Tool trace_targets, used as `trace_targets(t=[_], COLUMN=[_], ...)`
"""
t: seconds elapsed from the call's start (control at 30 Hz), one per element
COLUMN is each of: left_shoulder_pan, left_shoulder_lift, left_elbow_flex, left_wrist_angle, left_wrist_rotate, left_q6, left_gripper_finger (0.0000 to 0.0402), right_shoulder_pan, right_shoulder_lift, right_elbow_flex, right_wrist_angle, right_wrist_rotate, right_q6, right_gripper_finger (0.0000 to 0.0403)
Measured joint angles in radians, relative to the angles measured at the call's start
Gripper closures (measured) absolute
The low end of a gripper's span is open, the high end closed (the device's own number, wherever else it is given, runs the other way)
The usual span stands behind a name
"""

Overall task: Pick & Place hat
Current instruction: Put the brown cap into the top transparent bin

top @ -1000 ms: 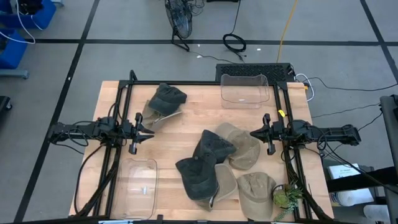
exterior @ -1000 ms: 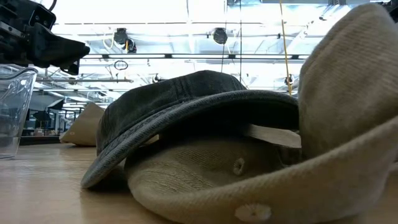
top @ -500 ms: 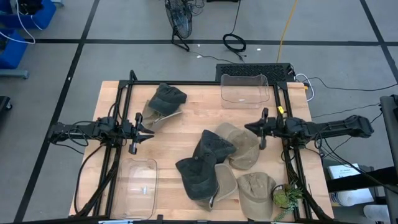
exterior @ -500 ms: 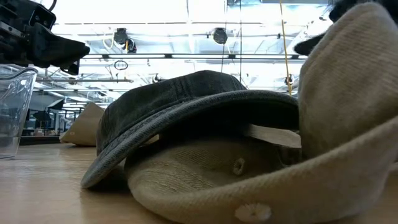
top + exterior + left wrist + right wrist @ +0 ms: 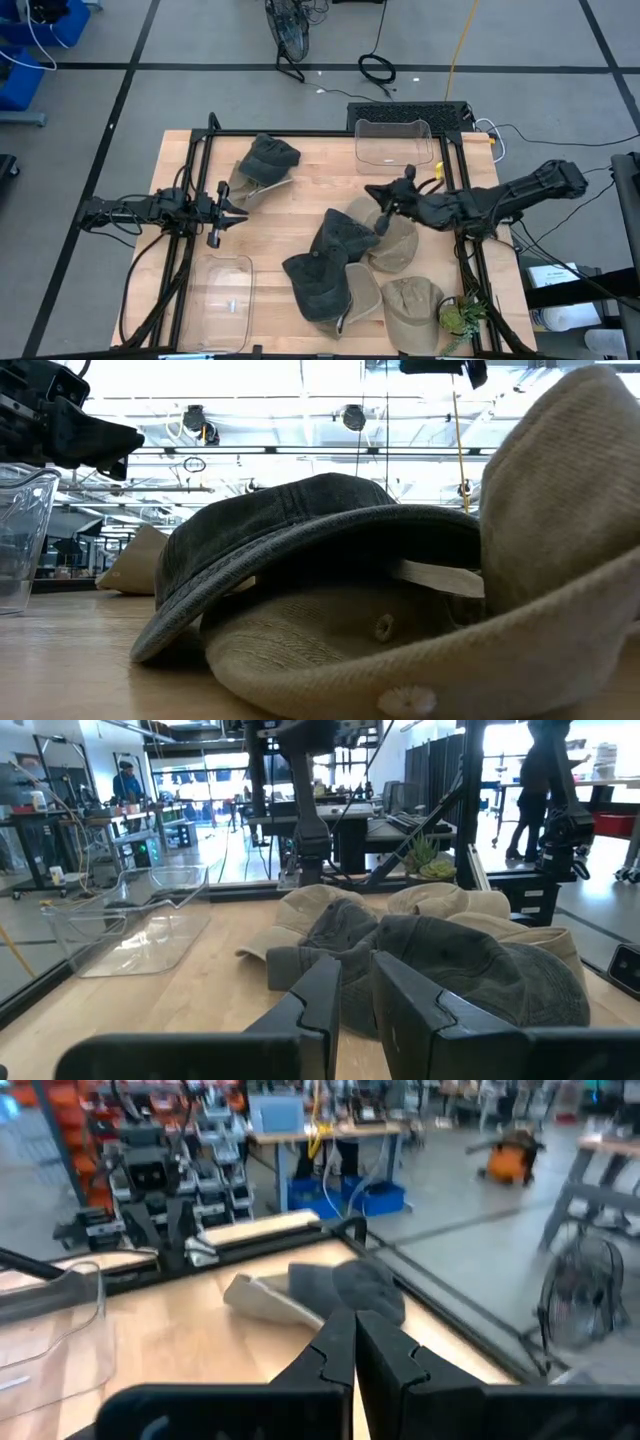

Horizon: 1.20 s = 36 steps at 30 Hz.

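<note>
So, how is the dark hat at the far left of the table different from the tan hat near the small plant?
The dark hat is grey-green and lies on another hat; the tan hat is beige and touches the pile of hats. The dark hat is near the left gripper; the tan hat lies by the plant. Both lie ungripped.
</note>
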Motion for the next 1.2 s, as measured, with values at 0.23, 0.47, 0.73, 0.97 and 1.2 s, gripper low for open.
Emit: trace_targets(t=[0.23,0.47,0.73,0.97,1.2], left_shoulder_pan=[0.000,0.000,0.000,0.000,0.000], left_shoulder_lift=[0.000,0.000,0.000,0.000,0.000], left_elbow_flex=[0.000,0.000,0.000,0.000,0.000], left_wrist_angle=[0.001,0.002,0.002,0.003,0.004], left_wrist_rotate=[0.000,0.000,0.000,0.000,0.000], left_q6=[0.000,0.000,0.000,0.000,0.000], left_gripper_finger=[0.0339,0.0339,0.0339,0.0339,0.0339], right_shoulder_pan=[0.064,0.106,0.112,0.105,0.105], right_shoulder_lift=[0.116,0.169,0.190,0.189,0.189], right_elbow_flex=[0.150,0.169,0.170,0.170,0.170], right_wrist_angle=[-0.215,-0.232,-0.235,-0.233,-0.233], right_wrist_rotate=[0.019,0.050,0.066,0.066,0.065], right_q6=[0.267,0.389,0.427,0.428,0.428], right_gripper_finger=[0.0403,0.0403,0.0403,0.0403,0.0403])
